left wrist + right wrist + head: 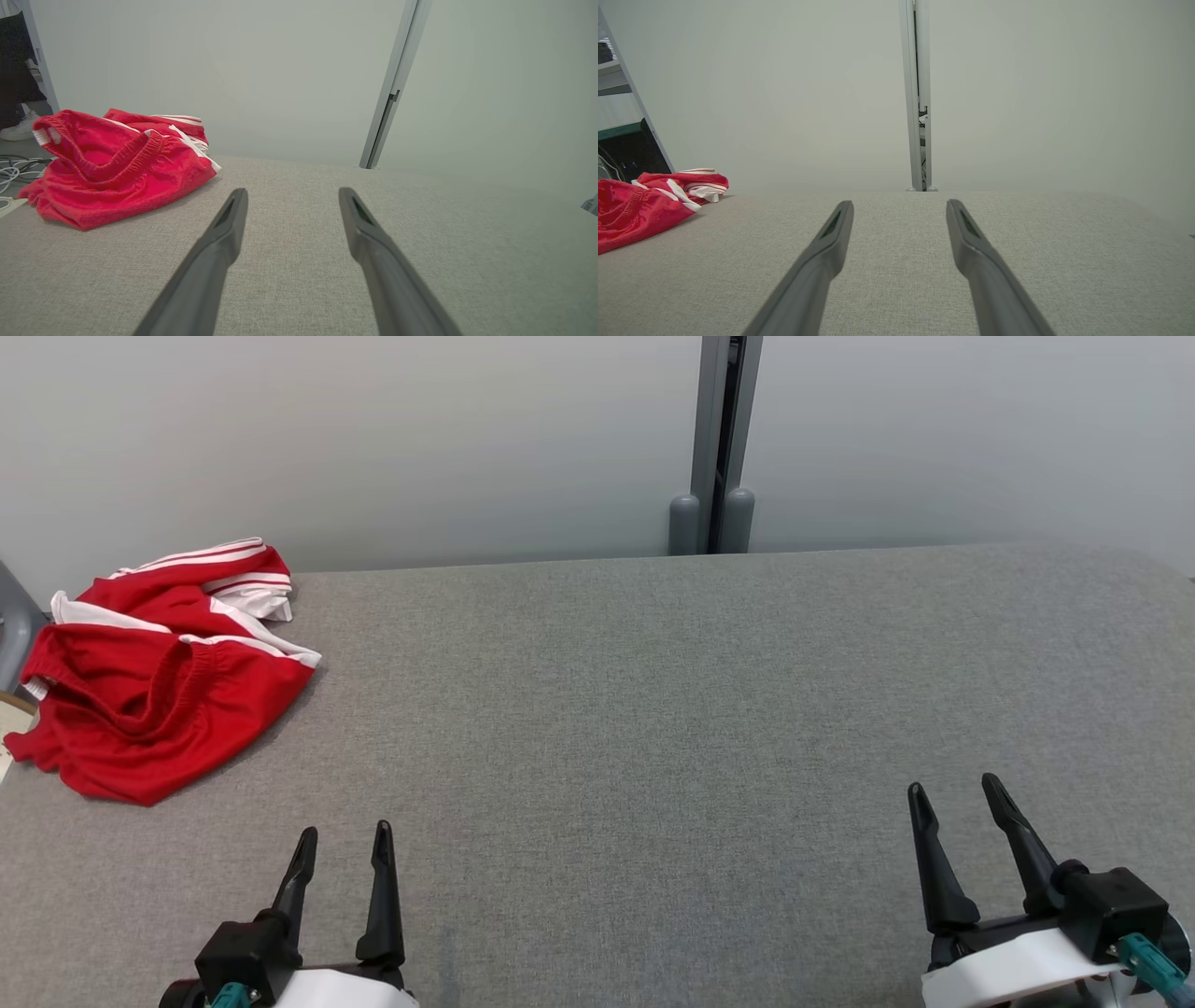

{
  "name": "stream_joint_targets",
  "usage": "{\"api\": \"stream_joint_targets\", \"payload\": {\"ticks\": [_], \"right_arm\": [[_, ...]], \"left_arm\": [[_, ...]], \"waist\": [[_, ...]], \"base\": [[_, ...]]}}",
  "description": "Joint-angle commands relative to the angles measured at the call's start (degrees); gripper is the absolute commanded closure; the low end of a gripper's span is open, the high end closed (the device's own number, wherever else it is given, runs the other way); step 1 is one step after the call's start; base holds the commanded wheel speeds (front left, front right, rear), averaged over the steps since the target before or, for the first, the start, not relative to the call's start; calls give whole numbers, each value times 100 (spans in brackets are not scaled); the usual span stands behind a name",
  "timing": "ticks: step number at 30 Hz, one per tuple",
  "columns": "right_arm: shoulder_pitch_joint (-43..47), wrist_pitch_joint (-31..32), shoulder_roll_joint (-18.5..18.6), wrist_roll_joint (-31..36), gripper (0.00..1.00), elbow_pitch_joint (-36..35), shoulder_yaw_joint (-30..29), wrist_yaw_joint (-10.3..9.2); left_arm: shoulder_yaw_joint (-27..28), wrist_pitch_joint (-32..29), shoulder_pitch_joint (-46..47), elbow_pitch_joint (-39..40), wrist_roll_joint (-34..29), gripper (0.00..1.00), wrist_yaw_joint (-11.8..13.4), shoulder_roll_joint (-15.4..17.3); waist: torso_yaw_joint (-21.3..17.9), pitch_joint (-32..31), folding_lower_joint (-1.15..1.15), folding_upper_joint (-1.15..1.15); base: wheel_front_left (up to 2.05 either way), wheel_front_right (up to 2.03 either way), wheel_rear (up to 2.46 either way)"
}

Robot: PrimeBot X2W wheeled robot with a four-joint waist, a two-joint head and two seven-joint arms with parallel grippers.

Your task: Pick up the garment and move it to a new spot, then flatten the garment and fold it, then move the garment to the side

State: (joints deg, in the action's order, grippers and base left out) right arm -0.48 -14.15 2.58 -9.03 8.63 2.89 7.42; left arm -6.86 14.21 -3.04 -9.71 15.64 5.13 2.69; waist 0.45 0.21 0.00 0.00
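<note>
A crumpled pair of red shorts with white stripes (159, 672) lies bunched at the far left of the grey fabric table (653, 709), its elastic waistband facing up. In the left wrist view the shorts (117, 168) sit ahead and to the left; in the right wrist view the shorts (640, 205) are at the far left edge. My left gripper (344, 835) hovers open near the front edge, well short of the garment, nothing between its fingers (224, 233). At the front right my right gripper (954, 789) is open and empty too, far from the shorts.
A pale wall runs behind the table, with a grey vertical post (717, 448) at the back centre. Cables (14, 170) lie on the floor beyond the table's left edge, and a person's shoe (18, 128) stands there. A dark shelf unit (621, 149) is at the far left.
</note>
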Motion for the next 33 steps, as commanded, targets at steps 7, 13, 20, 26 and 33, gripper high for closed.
{"api": "stream_joint_targets", "payload": {"ticks": [7,13,20,26,33], "right_arm": [[27,-116,54,305,0,30,38,12],[12,-120,53,318,0,45,27,11],[-8,-120,53,304,0,30,13,12],[-17,-119,52,292,0,36,23,12],[-24,-116,52,249,0,56,16,12]], "left_arm": [[-40,104,-34,-21,-247,0,60,33],[-33,108,-14,-52,-247,0,45,33],[-27,108,20,-93,-239,0,38,33],[-19,108,38,-111,-237,0,43,33],[-20,108,54,-125,-231,0,39,33]], "waist": [[10,-1,0,0],[12,5,0,0],[20,8,0,0],[20,3,0,0],[21,2,0,0]], "base": [[0,0,0],[0,0,0],[0,0,0],[0,0,0],[0,0,0]]}}
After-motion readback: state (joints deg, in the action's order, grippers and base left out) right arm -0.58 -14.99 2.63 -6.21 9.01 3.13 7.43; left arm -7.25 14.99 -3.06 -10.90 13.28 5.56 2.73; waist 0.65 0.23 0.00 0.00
